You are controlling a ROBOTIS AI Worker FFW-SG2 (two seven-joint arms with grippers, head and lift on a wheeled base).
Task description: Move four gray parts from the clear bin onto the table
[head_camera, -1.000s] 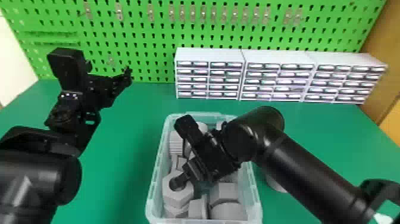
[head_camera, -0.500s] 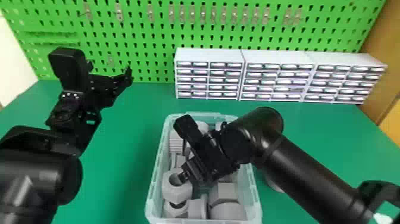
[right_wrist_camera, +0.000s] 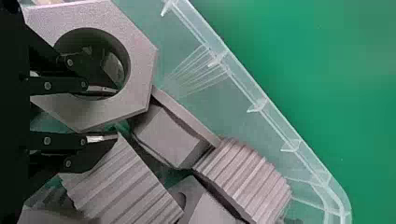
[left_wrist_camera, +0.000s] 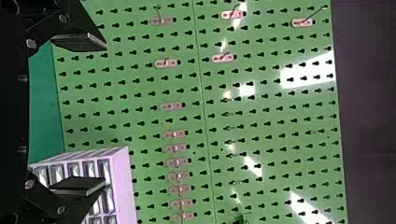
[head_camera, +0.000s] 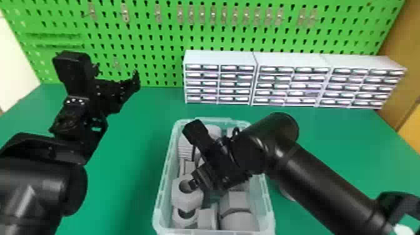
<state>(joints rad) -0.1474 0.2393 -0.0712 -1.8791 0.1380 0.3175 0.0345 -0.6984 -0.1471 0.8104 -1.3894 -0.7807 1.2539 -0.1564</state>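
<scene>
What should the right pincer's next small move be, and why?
Probably close the right pincer gently on the rim of the hexagonal gray part: one finger is at its hole and the other beyond its outer edge, with the rim lying between them, and the fingers look apart, so the rim seems not yet gripped.

A bright green pegboard (head_camera: 150,34) spans twelve o'clock — small metal hooks (head_camera: 125,13) line its upper part. Three white drawer units (head_camera: 290,58) stand side by side before it, from twelve toward two o'clock, on the green counter (head_camera: 134,156). A pale wall (head_camera: 9,65) shows at ten o'clock, a brown panel (head_camera: 406,47) at two. White glare (left_wrist_camera: 308,72) streaks the pegboard — visible in the left wrist view.
</scene>
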